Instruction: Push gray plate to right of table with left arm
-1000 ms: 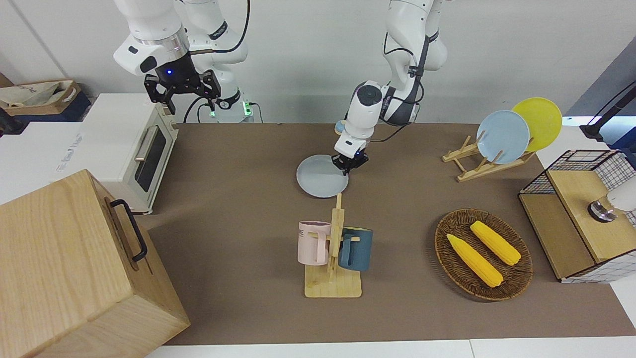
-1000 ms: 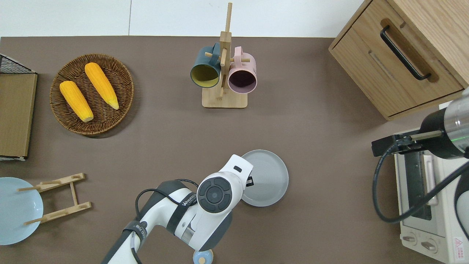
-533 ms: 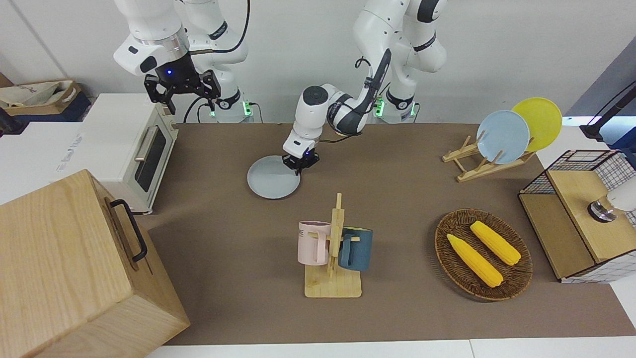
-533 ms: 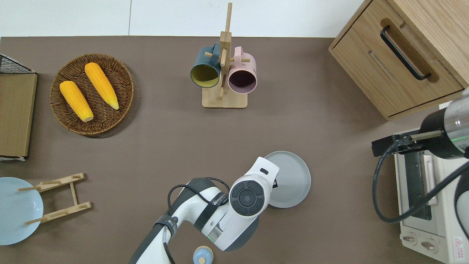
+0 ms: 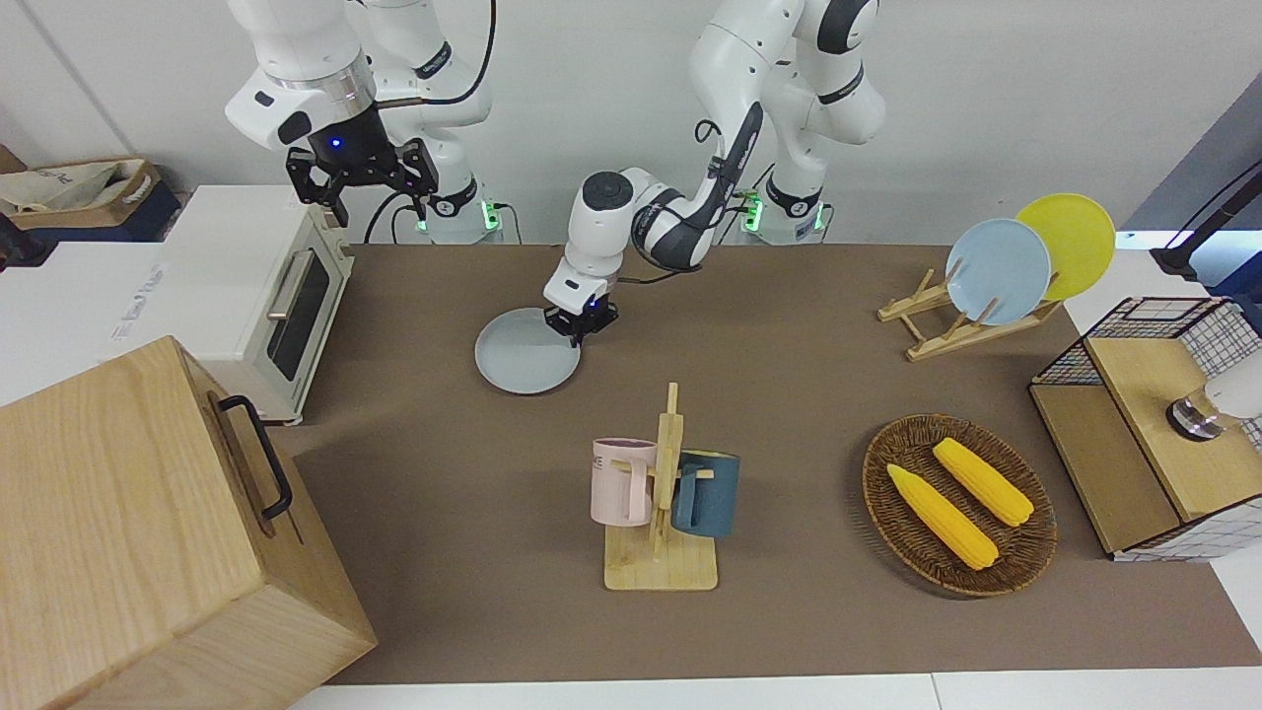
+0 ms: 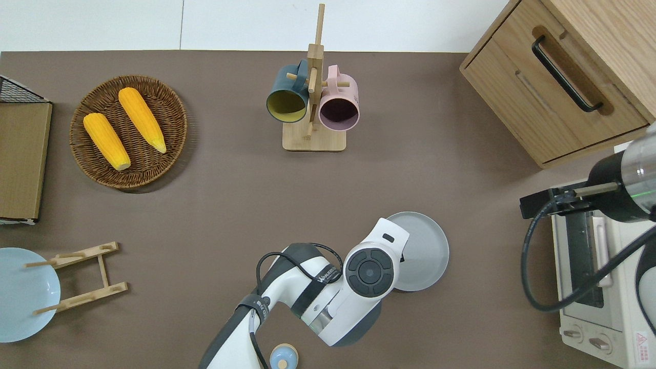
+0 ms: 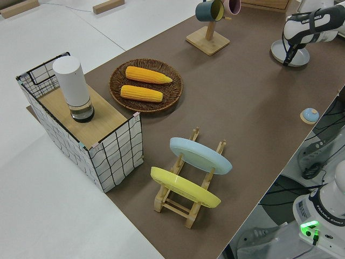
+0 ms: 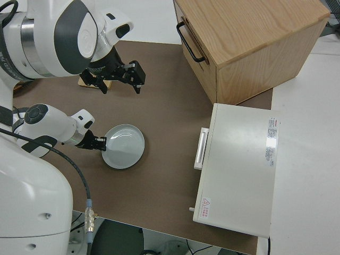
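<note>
Brown table (image 5: 808,394), wicker basket (image 5: 1025,552) holding two corn cobs (image 5: 942,516), gray plate (image 5: 518,363) seemingly bare.

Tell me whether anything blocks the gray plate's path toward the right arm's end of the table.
Nothing visible lies on the bare table between the gray plate and the white toaster oven, which stands at that end and limits the slide. The left gripper is at the plate's edge toward the left arm's end. The right arm is parked.
</note>
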`<state>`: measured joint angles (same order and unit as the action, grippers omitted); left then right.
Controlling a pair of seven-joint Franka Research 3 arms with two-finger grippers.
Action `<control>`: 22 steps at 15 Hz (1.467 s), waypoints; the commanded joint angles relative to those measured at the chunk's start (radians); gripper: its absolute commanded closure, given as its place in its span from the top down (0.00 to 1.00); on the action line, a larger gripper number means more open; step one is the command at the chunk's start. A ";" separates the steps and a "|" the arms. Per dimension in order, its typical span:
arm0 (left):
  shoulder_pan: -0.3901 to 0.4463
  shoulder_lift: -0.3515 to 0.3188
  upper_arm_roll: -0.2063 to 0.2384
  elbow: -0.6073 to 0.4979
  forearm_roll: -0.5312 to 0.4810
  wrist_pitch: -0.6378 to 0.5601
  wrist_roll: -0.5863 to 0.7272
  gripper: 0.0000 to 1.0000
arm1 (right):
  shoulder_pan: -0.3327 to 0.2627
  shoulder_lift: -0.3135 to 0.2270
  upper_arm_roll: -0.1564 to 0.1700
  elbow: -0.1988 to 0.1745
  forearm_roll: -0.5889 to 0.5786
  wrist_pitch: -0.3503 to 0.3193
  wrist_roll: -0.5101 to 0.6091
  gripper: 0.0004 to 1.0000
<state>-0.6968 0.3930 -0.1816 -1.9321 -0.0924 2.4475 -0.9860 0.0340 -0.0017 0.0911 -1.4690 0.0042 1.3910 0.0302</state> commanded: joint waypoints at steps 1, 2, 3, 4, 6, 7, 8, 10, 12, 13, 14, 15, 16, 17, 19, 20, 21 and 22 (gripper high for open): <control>-0.024 0.078 0.002 0.035 0.016 -0.002 -0.022 0.18 | -0.011 -0.008 0.006 0.001 0.008 -0.012 -0.003 0.98; -0.024 0.078 0.004 0.035 0.017 -0.002 -0.019 0.46 | -0.011 -0.008 0.006 -0.001 0.008 -0.012 -0.001 0.98; -0.023 0.076 0.004 0.035 0.017 -0.002 -0.016 0.74 | -0.011 -0.008 0.004 0.001 0.008 -0.012 -0.003 0.98; -0.023 0.073 0.007 0.035 0.017 -0.002 -0.016 0.84 | -0.011 -0.008 0.006 -0.001 0.008 -0.012 -0.003 0.98; -0.014 0.063 0.007 0.033 0.017 -0.011 -0.010 0.87 | -0.011 -0.008 0.004 -0.001 0.008 -0.012 -0.003 0.98; -0.013 0.057 0.010 0.033 0.017 -0.022 -0.007 0.93 | -0.011 -0.008 0.006 0.001 0.008 -0.012 -0.003 0.98; -0.010 0.043 0.011 0.033 0.016 -0.027 -0.003 0.96 | -0.011 -0.008 0.006 0.001 0.010 -0.012 -0.003 0.98; -0.007 0.021 0.017 0.032 0.016 -0.051 0.007 0.97 | -0.011 -0.008 0.006 -0.001 0.008 -0.012 -0.001 0.98; 0.016 -0.003 0.017 0.028 0.014 -0.080 0.018 0.98 | -0.011 -0.008 0.006 -0.001 0.008 -0.012 -0.001 0.98; 0.032 -0.019 0.017 0.025 0.010 -0.100 0.033 0.98 | -0.011 -0.008 0.006 0.001 0.008 -0.012 -0.003 0.98; 0.048 -0.035 0.016 0.025 0.003 -0.123 0.052 0.98 | -0.011 -0.008 0.006 0.001 0.010 -0.012 -0.003 0.98; 0.066 -0.052 0.014 0.022 0.000 -0.145 0.076 0.98 | -0.011 -0.008 0.006 -0.001 0.008 -0.012 -0.001 0.98; 0.089 -0.071 0.011 0.019 -0.004 -0.168 0.101 0.98 | -0.011 -0.008 0.006 0.001 0.008 -0.012 -0.003 0.98; 0.112 -0.091 0.008 0.015 -0.022 -0.192 0.133 0.98 | -0.011 -0.008 0.006 0.001 0.008 -0.012 -0.003 0.98; 0.157 -0.147 0.008 -0.010 -0.075 -0.234 0.219 0.98 | -0.011 -0.008 0.006 0.001 0.008 -0.012 -0.001 0.98; 0.181 -0.178 0.010 -0.021 -0.096 -0.260 0.257 0.98 | -0.011 -0.008 0.006 -0.001 0.008 -0.012 -0.001 0.98; 0.210 -0.206 0.010 -0.025 -0.104 -0.300 0.291 0.98 | -0.011 -0.008 0.004 0.001 0.008 -0.012 -0.003 0.98; 0.239 -0.232 0.010 -0.025 -0.105 -0.350 0.329 0.98 | -0.011 -0.008 0.004 0.001 0.008 -0.012 -0.003 0.98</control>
<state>-0.5330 0.2683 -0.1661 -1.9065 -0.1596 2.1995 -0.7668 0.0340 -0.0017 0.0911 -1.4690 0.0043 1.3910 0.0302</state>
